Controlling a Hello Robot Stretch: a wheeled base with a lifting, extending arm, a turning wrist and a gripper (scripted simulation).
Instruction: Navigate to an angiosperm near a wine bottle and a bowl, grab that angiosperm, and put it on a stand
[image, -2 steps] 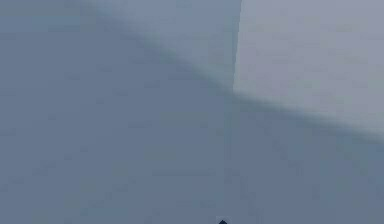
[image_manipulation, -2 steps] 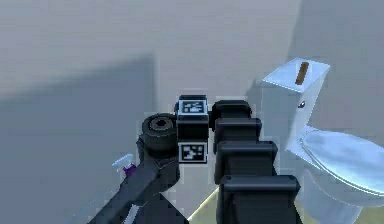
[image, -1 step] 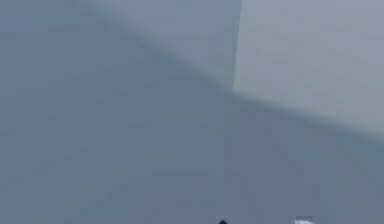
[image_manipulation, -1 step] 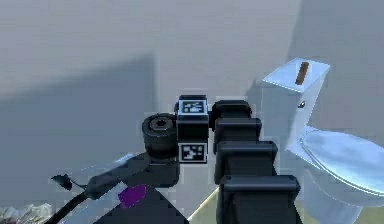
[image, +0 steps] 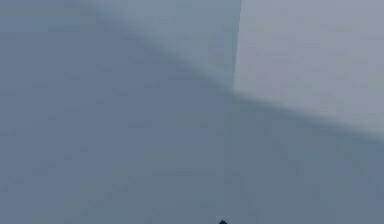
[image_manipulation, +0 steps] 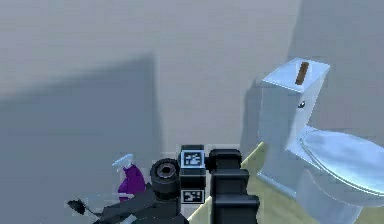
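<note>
In the arm side view the dark arm (image_manipulation: 228, 190) rises from the bottom edge, with two white marked squares (image_manipulation: 192, 172) at its far end. Left of them is my gripper's round dark body (image_manipulation: 165, 176), and its thin fingers reach toward the lower left; the gripper (image_manipulation: 84, 208) is low in the picture. A purple thing with a pale top (image_manipulation: 127, 178), shaped like a small bottle or pot, stands right by the gripper body. I cannot tell whether the gripper holds anything.
A white toilet (image_manipulation: 300, 140) stands at the arm side view's right with a small brown thing (image_manipulation: 301, 72) on its tank. A tan strip (image_manipulation: 245, 168) runs diagonally beside the arm. In the forward view a bare grey wall (image: 120, 130) is close ahead, with a corner edge (image: 238, 45).
</note>
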